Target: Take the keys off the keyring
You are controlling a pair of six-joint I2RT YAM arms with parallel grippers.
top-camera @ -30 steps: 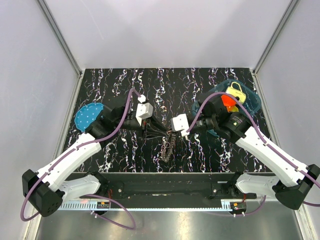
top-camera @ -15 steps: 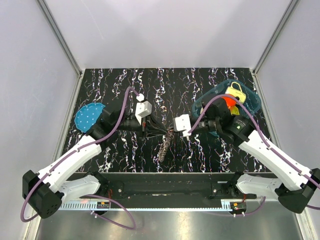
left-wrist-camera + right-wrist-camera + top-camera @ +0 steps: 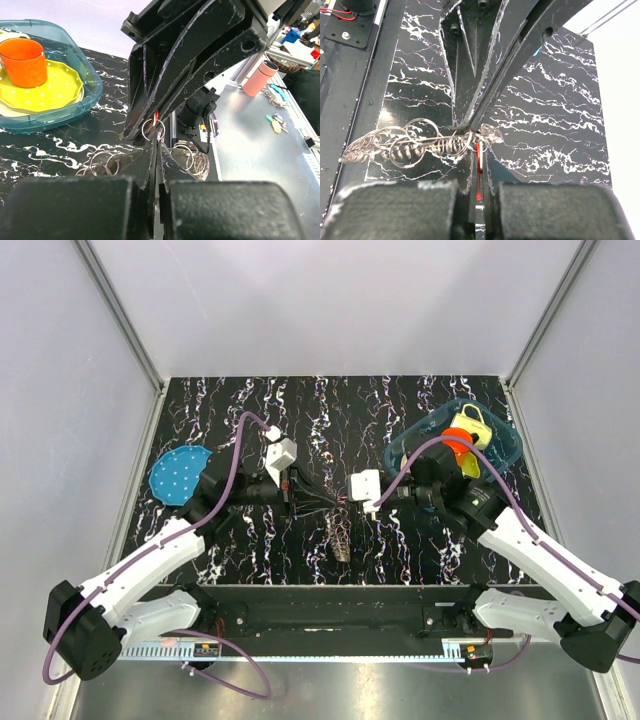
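The keyring (image 3: 470, 137) is a thin wire loop at the centre of the right wrist view, right where the two tools meet tip to tip. The keys (image 3: 402, 145) trail from it toward the left edge of that view as a string of thin silvery loops and coils. From above they show as a short grey bunch just below the middle of the frame, running toward the bottom edge. Whether the bunch rests on the tabletop (image 3: 340, 410) or hangs just over it cannot be told.

A red piece (image 3: 478, 167) stands upright in the slit between the right tool's (image 3: 479, 156) fingers, which are closed narrowly on it. The left tool (image 3: 156, 149) comes in from the opposite side. Its fingers are drawn together to a thin slit, with the tips at the keyring, but whether they pinch the wire cannot be told.

The tabletop is black with white veining. A blue disc (image 3: 176, 475) lies at its left edge in the top view. A teal tray (image 3: 507, 447) sits at the upper right, holding an orange cup (image 3: 457, 442) on a yellow plate (image 3: 62, 87)
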